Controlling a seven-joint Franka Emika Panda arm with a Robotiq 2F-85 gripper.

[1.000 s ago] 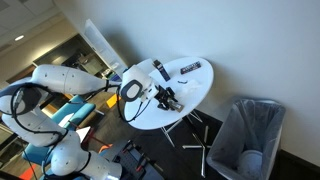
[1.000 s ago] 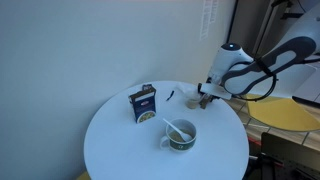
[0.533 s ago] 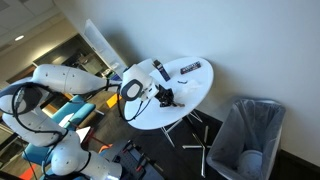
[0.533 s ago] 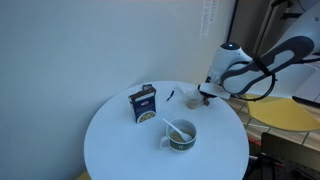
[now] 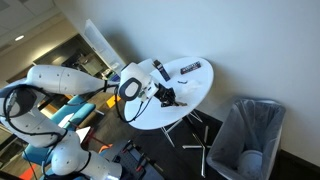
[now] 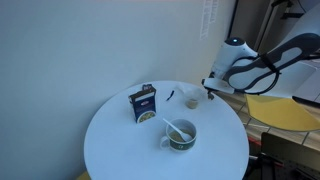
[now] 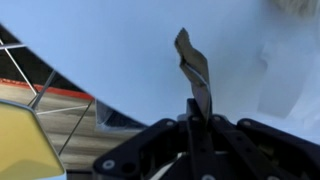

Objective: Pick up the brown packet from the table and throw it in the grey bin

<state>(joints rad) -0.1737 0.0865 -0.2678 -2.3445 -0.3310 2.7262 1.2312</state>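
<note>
Had the pincer [image 7: 195, 115] clamped on just one edge of the brown packet [image 7: 193, 68]. It stuck out past the tips and looked clear of the table [image 7: 110, 50] beneath. That thin grip should've let it drop cleanly into the grey bin [image 5: 250, 135], well off sideways.

Soft even indoor light; wrist view blurred, exterior views low-resolution.

Smooth, matt white worktop [image 6: 120, 145]; the brown packet [image 7: 194, 68] looks crinkled, faintly glossy; grey bin [image 5: 262, 130] is solid plastic with a see-through liner; end effector [image 7: 197, 120] is matt black.
</note>
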